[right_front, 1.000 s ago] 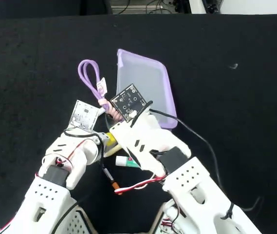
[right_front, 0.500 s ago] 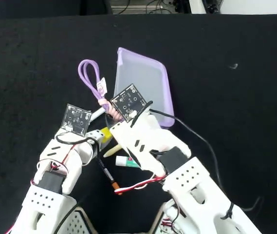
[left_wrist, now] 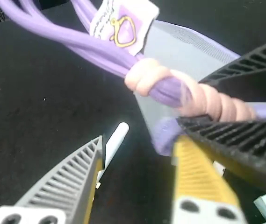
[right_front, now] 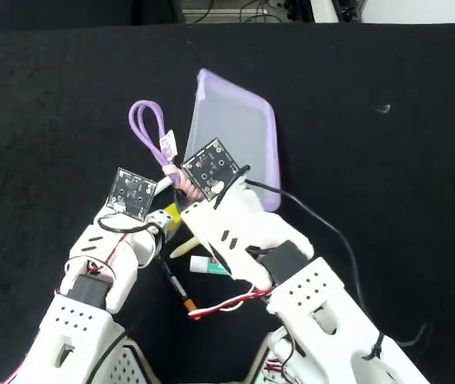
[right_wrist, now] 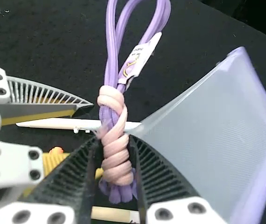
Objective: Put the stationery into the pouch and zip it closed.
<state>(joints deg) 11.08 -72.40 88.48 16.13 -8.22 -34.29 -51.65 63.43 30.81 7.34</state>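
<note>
Purple-edged, see-through pouch (right_front: 239, 144) hanging by its strap above the black tabletop (right_front: 387, 200), with nothing visible inside. Right gripper (right_wrist: 116, 172) with fingers clenched on the pink-wrapped neck of the pouch's purple strap (right_wrist: 113, 56), just beside the pouch's near corner. Left gripper (left_wrist: 140, 140) close alongside, fingers spread and grasping nothing, with a white pen (left_wrist: 114, 140) on the tabletop just off one fingertip. Nearer the arms, loose on the tabletop: a pale pencil (right_front: 185, 246), a green-and-white eraser (right_front: 209, 266), a dark pen with an orange end (right_front: 177, 290). Looks barely begun, then (no stationery to be seen in the pouch, and the zip hard to make out from these angles). Left to do, by this reckoning: open the mouth, load every piece, pull the zip shut
</note>
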